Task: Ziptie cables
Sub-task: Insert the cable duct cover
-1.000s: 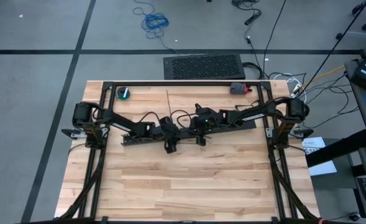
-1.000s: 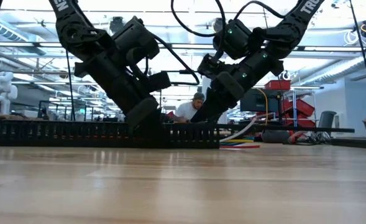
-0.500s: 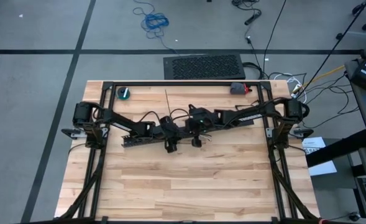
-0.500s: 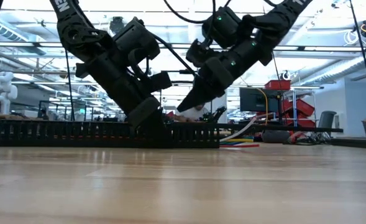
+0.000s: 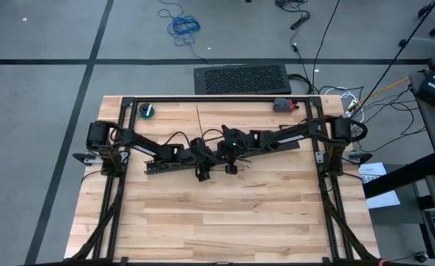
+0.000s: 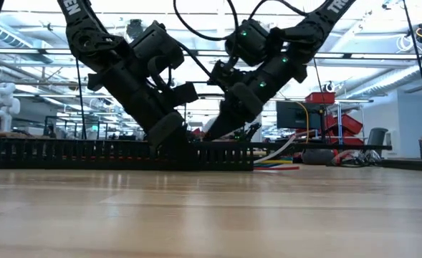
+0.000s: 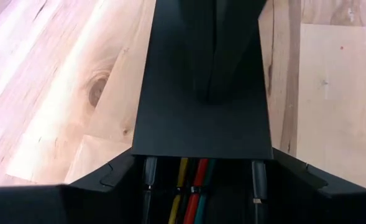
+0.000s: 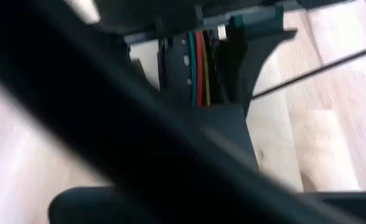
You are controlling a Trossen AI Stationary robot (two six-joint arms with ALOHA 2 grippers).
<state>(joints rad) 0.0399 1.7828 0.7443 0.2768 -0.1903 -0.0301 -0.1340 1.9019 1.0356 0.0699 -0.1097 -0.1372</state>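
Desk [image 5: 232,214]: light wooden planks, filling the lower centre of the high view.

Black slotted duct [image 6: 74,153]: laid across the desk at mid-frame.

Cables [image 7: 192,190] (yellow, red and green strands seen): lodged inside the duct, coloured ends emerging at its right end in the low view.

Left end effector [image 5: 202,173]: set down at the duct, centre frame, jaws parted around the duct.

Right end effector [image 5: 231,168]: placed just beside it, jaws fully closed; nothing is seen held.

Slotted duct [image 5: 174,164] on wooden table [image 5: 224,214]
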